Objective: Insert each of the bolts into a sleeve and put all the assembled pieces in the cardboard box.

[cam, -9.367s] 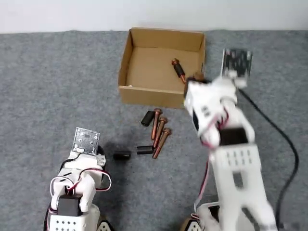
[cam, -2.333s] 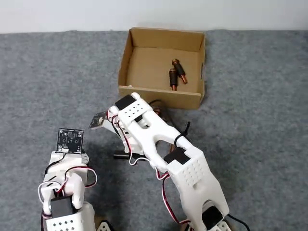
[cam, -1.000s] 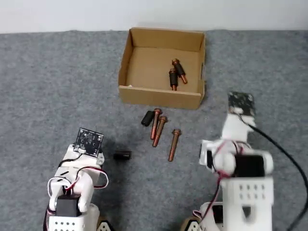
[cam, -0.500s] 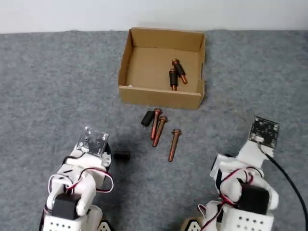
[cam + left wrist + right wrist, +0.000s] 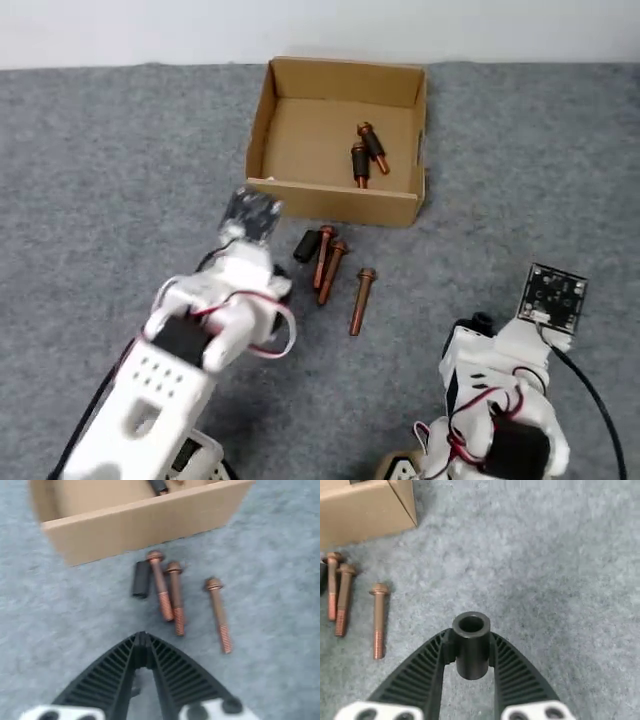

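- The right end effector is clamped on a black sleeve, with one finger on either side. The sleeve's open bore faces the wrist camera. It is held over the grey tabletop, on the arms' side and well apart from the cardboard box.
- The left end effector is narrow. Its fingertips meet with nothing visible between them, and it sits over the tabletop just short of the loose parts.
- A pair of bolts lies side by side in front of the box's near wall, heads toward the box.
- A loose sleeve lies just beside that pair on the left arm's side. I cannot tell whether it touches the nearest bolt.
- A third bolt lies alone near the pair, on the right arm's side, its head also toward the box.
- Two assembled pieces rest inside the box, close together in the half nearer the right arm.
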Robot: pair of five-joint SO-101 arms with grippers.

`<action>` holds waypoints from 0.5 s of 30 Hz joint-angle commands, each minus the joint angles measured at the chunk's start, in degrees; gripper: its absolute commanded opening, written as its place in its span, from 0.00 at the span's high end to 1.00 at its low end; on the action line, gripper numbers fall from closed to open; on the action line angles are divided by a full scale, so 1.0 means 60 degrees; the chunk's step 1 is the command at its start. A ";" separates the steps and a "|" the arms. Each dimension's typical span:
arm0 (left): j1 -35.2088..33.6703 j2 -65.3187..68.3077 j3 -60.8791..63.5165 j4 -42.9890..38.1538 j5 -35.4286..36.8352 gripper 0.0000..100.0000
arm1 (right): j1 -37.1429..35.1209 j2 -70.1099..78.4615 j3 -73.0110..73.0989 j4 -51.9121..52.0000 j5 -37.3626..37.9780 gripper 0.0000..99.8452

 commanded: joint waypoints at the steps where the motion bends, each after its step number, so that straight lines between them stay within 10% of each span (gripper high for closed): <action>1: 0.0571 0.1832 -0.1722 -0.0234 0.0645 0.99 | 0.0110 -0.0212 -0.0073 -0.0242 0.0117 0.99; 15: 0.0967 0.8821 -0.7040 0.1363 0.1553 0.99 | 0.0139 -0.0256 0.0015 -0.0256 0.0117 0.99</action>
